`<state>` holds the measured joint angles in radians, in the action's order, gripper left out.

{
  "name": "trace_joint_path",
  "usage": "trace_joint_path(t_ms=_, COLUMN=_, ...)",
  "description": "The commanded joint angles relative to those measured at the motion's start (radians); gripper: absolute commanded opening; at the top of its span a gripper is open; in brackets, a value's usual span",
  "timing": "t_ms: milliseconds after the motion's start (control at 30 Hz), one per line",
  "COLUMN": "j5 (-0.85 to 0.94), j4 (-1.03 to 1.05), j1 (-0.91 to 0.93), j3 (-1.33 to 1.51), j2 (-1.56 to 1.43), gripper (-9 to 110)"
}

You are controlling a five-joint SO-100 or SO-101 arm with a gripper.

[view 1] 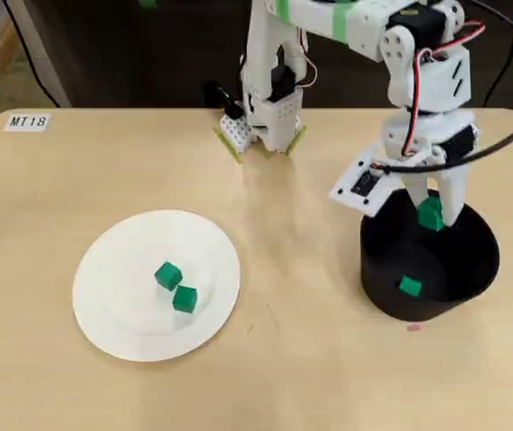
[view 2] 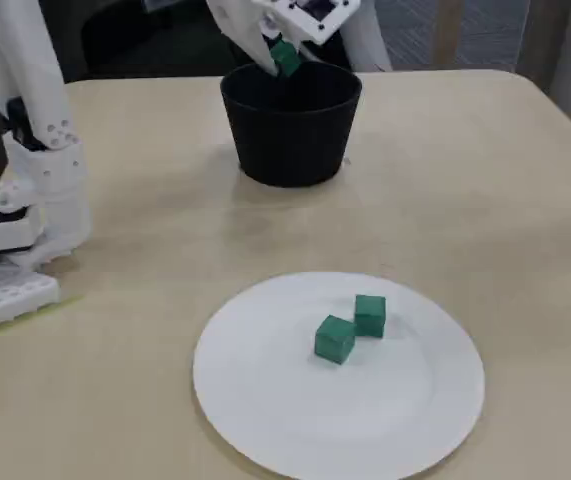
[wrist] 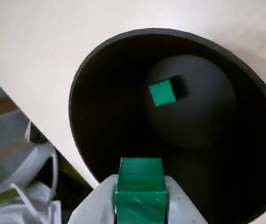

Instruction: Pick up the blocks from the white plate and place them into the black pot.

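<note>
one green block (wrist: 140, 189) sits clamped in the gripper (view 1: 431, 215) over the black pot (view 1: 472, 269).

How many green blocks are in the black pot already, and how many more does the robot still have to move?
One block already lies in the black pot. A second block is clamped in the gripper, its jaws closed on it above the pot's opening, not dropped yet. Two blocks still sit on the white plate, so two trips remain.

Pale wooden table (view 1: 103, 171), small white label reading "MT18" (view 1: 28, 121) near its far left corner in the overhead view
</note>
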<state>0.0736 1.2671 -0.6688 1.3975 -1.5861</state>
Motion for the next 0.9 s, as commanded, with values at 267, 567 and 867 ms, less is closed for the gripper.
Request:
trace_joint_path(t_ms=267, j5=0.012, j4=-0.026, j1=0.02, j3=-0.011, j2=0.032, gripper=-2)
trace_joint_path(t_ms=567, j5=0.038, j4=0.009, j1=0.029, j3=-0.011, j2=0.011, gripper=26)
trace_joint_path(t_ms=867, j5=0.021, j4=0.144, j1=0.163, j3=-0.077, j2=-0.084, gripper=-2)
